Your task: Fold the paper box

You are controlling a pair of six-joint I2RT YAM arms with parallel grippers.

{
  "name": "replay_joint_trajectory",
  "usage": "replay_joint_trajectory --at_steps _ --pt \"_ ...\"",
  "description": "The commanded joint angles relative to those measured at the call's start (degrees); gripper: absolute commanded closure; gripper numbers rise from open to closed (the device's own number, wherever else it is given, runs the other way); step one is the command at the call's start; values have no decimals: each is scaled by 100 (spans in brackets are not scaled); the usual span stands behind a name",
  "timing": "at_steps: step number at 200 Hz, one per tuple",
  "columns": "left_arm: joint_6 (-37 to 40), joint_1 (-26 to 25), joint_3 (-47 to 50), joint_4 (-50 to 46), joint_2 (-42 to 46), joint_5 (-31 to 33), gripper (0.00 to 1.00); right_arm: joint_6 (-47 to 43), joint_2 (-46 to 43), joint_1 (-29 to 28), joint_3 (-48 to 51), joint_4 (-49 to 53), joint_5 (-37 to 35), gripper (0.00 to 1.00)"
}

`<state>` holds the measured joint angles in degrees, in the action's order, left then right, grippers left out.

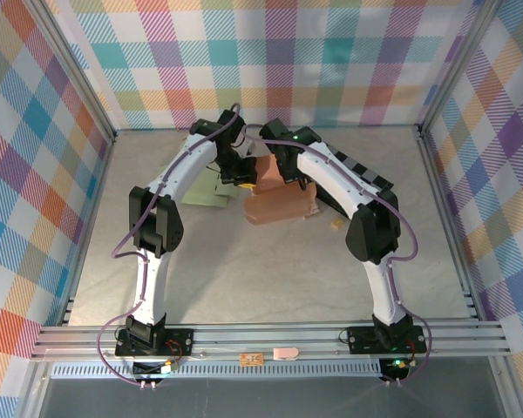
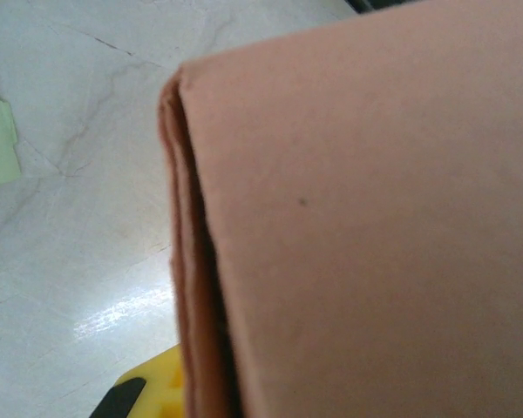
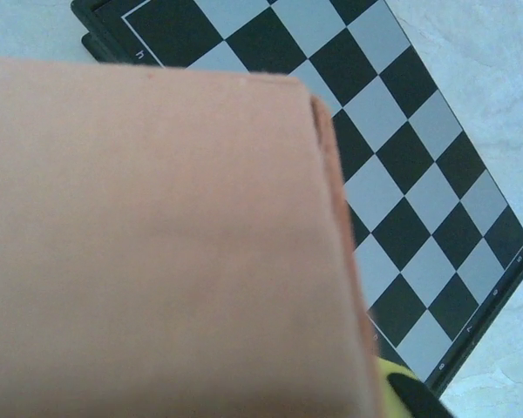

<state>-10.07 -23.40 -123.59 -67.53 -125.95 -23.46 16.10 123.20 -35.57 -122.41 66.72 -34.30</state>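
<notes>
Blurry paper box [image 3: 157,244] over half-hidden chessboard [image 3: 418,200]

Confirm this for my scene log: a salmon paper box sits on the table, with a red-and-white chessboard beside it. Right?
Not quite. The chessboard is black and white, not red and white, as the right wrist view shows. The salmon paper box does sit on the table beside it.
</notes>
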Motion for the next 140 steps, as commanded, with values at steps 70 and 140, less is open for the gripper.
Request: replay_joint_trajectory --at_steps 70,140 --pt "77 2 -146 -296 44 -163 100 144 -622 527 123 -286 2140 38" --pt "49 -7 -152 -288 36 -176 100 -37 -303 443 -70 -266 1596 56"
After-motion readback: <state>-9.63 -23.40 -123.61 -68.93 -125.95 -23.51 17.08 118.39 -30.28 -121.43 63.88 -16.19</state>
